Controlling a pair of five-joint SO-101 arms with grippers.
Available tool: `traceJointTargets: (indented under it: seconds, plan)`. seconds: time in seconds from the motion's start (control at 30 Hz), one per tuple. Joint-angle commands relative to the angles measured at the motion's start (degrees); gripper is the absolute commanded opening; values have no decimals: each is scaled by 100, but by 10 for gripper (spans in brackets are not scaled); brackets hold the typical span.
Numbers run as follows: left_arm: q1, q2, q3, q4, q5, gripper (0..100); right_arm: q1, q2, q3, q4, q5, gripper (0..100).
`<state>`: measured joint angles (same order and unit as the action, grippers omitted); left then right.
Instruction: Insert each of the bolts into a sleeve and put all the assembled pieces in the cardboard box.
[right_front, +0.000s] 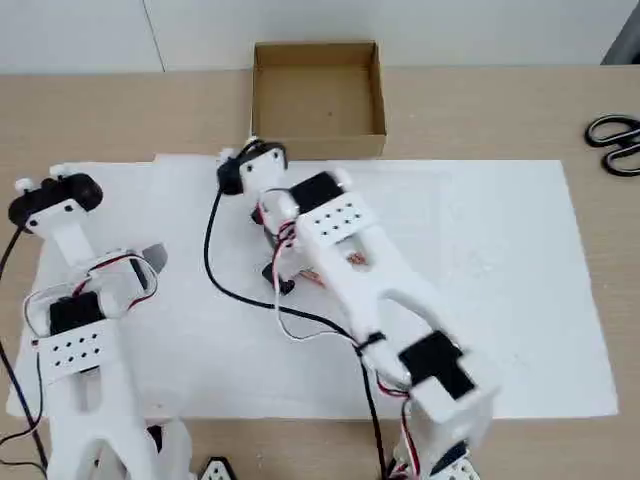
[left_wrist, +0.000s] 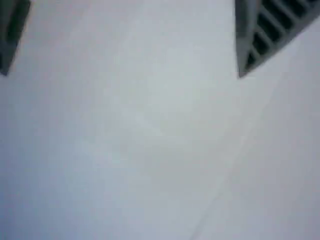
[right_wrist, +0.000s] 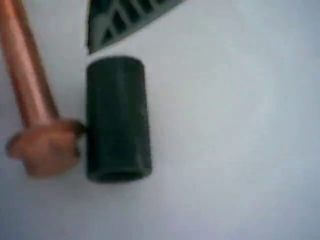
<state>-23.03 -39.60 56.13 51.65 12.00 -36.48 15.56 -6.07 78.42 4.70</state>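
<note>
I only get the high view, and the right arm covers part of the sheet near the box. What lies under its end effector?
Observer: A dark sleeve lies on its side on the white sheet.
Operator: Is there a bolt with it?
Observer: Yes, a copper bolt lies beside it, with its head touching the sleeve's side. The shaft is outside the sleeve, not inserted.
Operator: What is under the left end effector?
Observer: Bare sheet lies between its fingers, which are spread wide.
</note>
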Motion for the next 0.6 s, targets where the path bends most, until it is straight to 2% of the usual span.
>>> traceJointTargets:
  seconds: [0.0, 0.23, 0.57]
  plan:
    - [-9, -176, 180, -360, 35, 277, -312, 277, -422, -215, -299, 203]
    - [-9, -185, 673, -879, 343, 277, -681, 593, -826, -215, -352, 202]
    - [-18, -185, 708, -932, 360, 277, -743, 716, -826, -92, -580, 201]
